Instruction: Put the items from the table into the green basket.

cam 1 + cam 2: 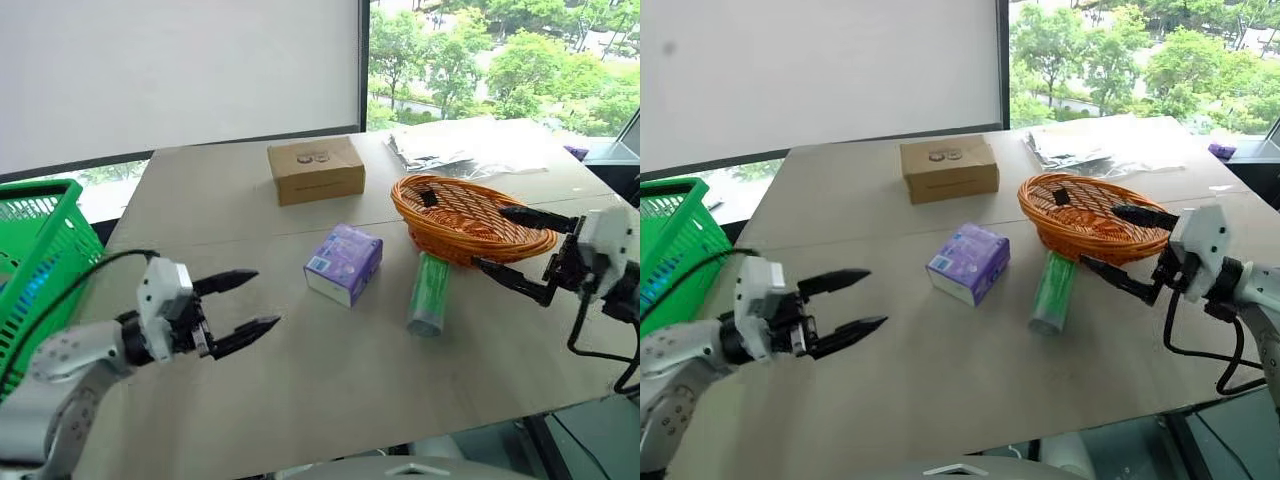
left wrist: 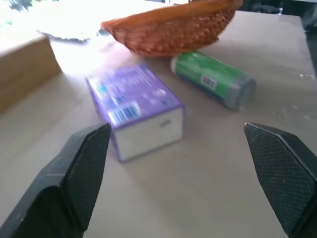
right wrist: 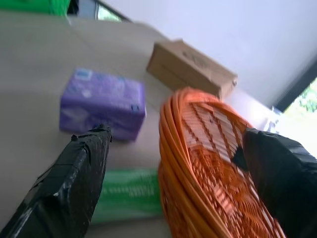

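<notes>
Both items lie on the desk (image 1: 300,400), not yet touched. The purple-and-white packet (image 1: 343,263) sits near the middle of the desk, and the green can (image 1: 430,292) lies on its side just beside it at about 3 o'clock. The far end of the can touches, or goes a little under, the rim of the orange wicker bowl (image 1: 470,215). The green basket (image 1: 35,260) stands off the desk edge at 9 o'clock, well apart from both items. A brown cardboard box (image 1: 315,169) rests at 12 o'clock from the packet and is not part of the job.

The left tool (image 1: 248,305) hangs above the desk at about 8 o'clock from the packet, with its two black fingers spread wide and nothing between them. The right tool (image 1: 520,250) is also wide open and empty, and it hovers close to the bowl rim, near the far end of the can.

The step in hand seems to be the right tool's reach for the bowl rim. I think the left tool suits the packet, because it is on the basket side. It should close across the packet's narrow sides, not over a corner. For the can, the right tool should grip across the round body, near the middle, away from the wicker rim, because the can may roll.
</notes>
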You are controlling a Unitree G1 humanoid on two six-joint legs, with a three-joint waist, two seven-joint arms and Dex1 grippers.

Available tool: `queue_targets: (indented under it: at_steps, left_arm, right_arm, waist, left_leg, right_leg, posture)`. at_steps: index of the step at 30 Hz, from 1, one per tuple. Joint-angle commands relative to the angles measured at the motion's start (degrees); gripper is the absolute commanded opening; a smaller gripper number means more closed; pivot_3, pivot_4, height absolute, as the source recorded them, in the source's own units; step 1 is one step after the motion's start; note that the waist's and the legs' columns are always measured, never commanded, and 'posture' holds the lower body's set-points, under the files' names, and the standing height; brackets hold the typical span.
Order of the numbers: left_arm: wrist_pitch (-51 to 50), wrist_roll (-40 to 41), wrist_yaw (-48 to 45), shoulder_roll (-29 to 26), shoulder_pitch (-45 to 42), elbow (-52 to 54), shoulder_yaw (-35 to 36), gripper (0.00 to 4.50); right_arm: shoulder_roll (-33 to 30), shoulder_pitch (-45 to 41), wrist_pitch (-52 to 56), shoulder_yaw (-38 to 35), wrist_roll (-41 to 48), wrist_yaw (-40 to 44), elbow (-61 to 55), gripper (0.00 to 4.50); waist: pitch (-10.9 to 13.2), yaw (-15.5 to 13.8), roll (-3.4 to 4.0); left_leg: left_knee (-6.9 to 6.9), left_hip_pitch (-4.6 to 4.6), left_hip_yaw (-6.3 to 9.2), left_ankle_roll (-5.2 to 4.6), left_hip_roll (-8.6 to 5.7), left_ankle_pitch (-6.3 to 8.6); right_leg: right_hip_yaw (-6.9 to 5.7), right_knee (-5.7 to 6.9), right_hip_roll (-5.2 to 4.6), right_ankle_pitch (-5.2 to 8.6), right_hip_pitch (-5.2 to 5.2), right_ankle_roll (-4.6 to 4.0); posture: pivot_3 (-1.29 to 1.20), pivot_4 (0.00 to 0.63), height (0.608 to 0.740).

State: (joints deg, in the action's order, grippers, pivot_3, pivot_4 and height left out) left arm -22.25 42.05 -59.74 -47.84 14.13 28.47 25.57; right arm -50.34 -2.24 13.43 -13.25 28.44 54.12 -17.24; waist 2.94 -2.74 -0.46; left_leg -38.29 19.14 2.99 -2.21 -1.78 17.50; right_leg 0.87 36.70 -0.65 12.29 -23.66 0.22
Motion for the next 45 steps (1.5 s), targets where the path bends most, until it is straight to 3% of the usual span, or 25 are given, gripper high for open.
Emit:
queue_targets:
  at_steps: [1,8,16,17,19,25,30,38,42,45]
  left_arm:
    - [-0.4,1.7,-0.7,-1.7,-0.8,2.8,3.1,4.44]
    - [-1.7,2.8,1.5,-1.5,-0.3,6.0,4.6,4.44]
    - [-3.0,3.4,5.0,0.5,1.8,9.9,4.5,4.50]
    - [-3.1,3.5,5.1,0.5,1.8,10.1,4.4,4.50]
    - [-3.5,3.8,5.3,0.4,1.9,10.2,4.3,4.50]
    - [-3.7,3.1,5.8,0.1,1.5,9.7,3.5,4.50]
    - [-3.8,2.7,6.0,-0.1,-0.1,8.9,2.2,4.50]
    - [-3.5,2.0,5.8,-0.2,-2.2,7.8,0.7,4.50]
    - [-3.5,1.8,5.8,0.1,-2.5,7.9,0.4,4.50]
    - [-3.5,2.0,5.8,0.4,-1.5,8.3,1.2,4.50]
  right_arm:
    - [-0.7,-3.2,0.1,3.3,-4.8,-0.5,2.5,4.50]
    - [0.3,-9.8,-2.2,8.4,-11.7,-1.3,8.4,4.50]
    - [-0.6,-12.6,-7.7,11.1,-16.8,1.6,12.9,0.88]
    - [-0.6,-12.9,-8.0,11.4,-17.0,2.0,13.5,0.60]
    - [0.0,-13.4,-9.2,11.5,-17.4,2.2,14.6,0.58]
    - [2.3,-18.1,-19.8,9.7,-24.3,-6.0,21.7,0.58]
    - [-1.0,-24.8,-28.4,11.2,-35.6,-15.3,34.1,0.58]
    - [-2.3,-32.9,-31.8,11.3,-39.7,-23.3,50.3,4.34]
    - [-3.4,-33.8,-35.8,12.1,-40.9,-23.7,54.8,4.43]
    - [-1.8,-32.0,-33.9,10.2,-33.4,-16.9,49.9,4.43]
  waist:
    - [0.0,0.3,0.04]
    - [0.1,0.3,0.05]
    - [0.1,-0.8,0.04]
    - [0.1,-1.0,0.04]
    - [0.1,-1.2,0.04]
    - [0.1,-1.2,0.11]
    - [0.2,-1.3,0.17]
    - [0.2,-0.9,0.15]
    - [0.2,-0.8,0.15]
    - [0.2,-0.7,0.15]
  left_leg:
    - [0.00,0.00,-0.05,0.00,0.01,0.00]
    - [0.00,-0.18,-0.13,0.00,0.05,0.00]
    - [0.00,-0.16,-0.11,0.00,0.04,0.00]
    - [0.00,-0.16,-0.10,0.00,0.04,0.00]
    - [-0.01,-0.17,-0.12,0.00,0.04,0.00]
    - [0.00,-0.16,-0.13,0.00,0.04,0.00]
    - [0.00,-0.16,-0.20,0.01,0.00,-0.01]
    - [0.04,-0.14,-0.22,0.01,-0.01,0.00]
    - [0.04,-0.21,-0.32,0.00,0.01,-0.01]
    - [0.05,-0.21,-0.32,0.00,0.03,-0.01]
  right_leg:
    - [0.03,0.00,0.00,0.00,-0.01,0.00]
    - [0.08,0.10,0.08,0.00,0.05,0.00]
    - [0.11,0.09,0.06,-0.01,0.04,0.01]
    - [0.10,0.09,0.06,-0.01,0.04,0.01]
    - [0.11,0.09,0.06,-0.01,0.04,0.00]
    - [0.13,0.10,0.08,-0.01,0.04,0.00]
    - [0.19,0.11,0.07,-0.01,0.02,-0.01]
    - [0.28,0.08,0.07,-0.14,0.01,-0.28]
    - [0.37,0.10,0.12,-0.14,0.03,-0.26]
    - [0.40,0.10,0.15,-0.14,0.03,-0.26]
  posture:
    - [0.08,0.003,0.740]
    - [0.13,0.000,0.740]
    - [0.16,0.000,0.740]
    - [0.16,0.000,0.740]
    - [0.16,0.000,0.740]
    - [0.15,0.000,0.740]
    - [0.14,0.000,0.740]
    - [0.14,0.000,0.740]
    - [0.14,0.000,0.740]
    - [0.15,0.000,0.740]
